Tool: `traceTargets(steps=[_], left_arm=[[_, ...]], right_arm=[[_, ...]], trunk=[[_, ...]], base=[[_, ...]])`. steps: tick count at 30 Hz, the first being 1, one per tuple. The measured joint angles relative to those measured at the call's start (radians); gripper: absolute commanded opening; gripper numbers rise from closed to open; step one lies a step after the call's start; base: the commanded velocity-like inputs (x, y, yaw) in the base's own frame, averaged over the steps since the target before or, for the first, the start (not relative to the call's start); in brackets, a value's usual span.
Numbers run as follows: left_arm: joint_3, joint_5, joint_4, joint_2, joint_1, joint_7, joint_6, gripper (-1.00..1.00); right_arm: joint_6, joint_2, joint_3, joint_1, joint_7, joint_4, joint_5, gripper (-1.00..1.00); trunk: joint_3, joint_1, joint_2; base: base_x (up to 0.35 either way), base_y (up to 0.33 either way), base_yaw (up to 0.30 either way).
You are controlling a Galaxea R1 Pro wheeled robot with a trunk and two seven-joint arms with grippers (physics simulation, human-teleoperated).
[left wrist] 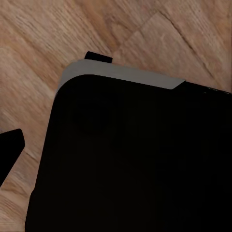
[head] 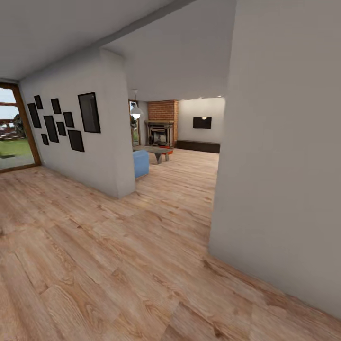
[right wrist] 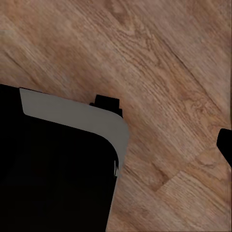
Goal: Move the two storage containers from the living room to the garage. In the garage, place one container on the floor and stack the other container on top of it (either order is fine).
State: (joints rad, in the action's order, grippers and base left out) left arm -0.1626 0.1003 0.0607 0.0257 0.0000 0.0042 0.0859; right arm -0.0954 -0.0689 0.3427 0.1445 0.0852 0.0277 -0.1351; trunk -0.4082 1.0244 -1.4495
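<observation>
Storage containers: one low orange-red shape (head: 166, 152) sits on the floor at 12 o'clock, far off beside the grey coffee table (head: 155, 150) in the living room (head: 189, 142); it is too small to confirm as a bin. Behind it stands the brick fireplace (head: 161, 125). A blue sofa (head: 140, 164) corner shows at 11 o'clock, past a white wall (head: 111, 142) with dark picture frames (head: 61, 121). A glass door (head: 14, 128) is at 9 o'clock and a plain wall (head: 284, 166) at 3 o'clock. Light wood-plank floor (head: 118, 260) throughout. Each wrist view shows the robot's black, grey-edged base (left wrist: 135, 159) (right wrist: 53, 174) over planks. One dark fingertip (left wrist: 10, 147) of the left gripper and one (right wrist: 225, 144) of the right gripper show; cannot tell whether either is released or clenched.
</observation>
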Motion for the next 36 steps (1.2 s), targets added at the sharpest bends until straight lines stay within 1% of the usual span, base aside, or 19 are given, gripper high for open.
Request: traceTargets(steps=[15, 21, 36], left_arm=[[0.001, 0.001, 0.000, -0.001, 0.000, 0.000, 0.000, 1.00], [0.001, 0.001, 0.000, -0.001, 0.000, 0.000, 0.000, 1.00], [0.001, 0.002, 0.000, -0.001, 0.000, 0.000, -0.002, 1.00]], right_arm=[[0.000, 0.000, 0.000, 0.000, 0.000, 0.000, 0.000, 1.00], [0.000, 0.000, -0.002, 0.000, 0.000, 0.000, -0.001, 1.00], [0.000, 0.000, -0.002, 0.000, 0.000, 0.000, 0.000, 1.00]], trunk=[[0.000, 0.000, 0.000], [0.000, 0.000, 0.000], [0.000, 0.000, 0.000]], base=[[0.325, 0.000, 0.257], [0.325, 0.000, 0.059], [0.325, 0.000, 0.002]])
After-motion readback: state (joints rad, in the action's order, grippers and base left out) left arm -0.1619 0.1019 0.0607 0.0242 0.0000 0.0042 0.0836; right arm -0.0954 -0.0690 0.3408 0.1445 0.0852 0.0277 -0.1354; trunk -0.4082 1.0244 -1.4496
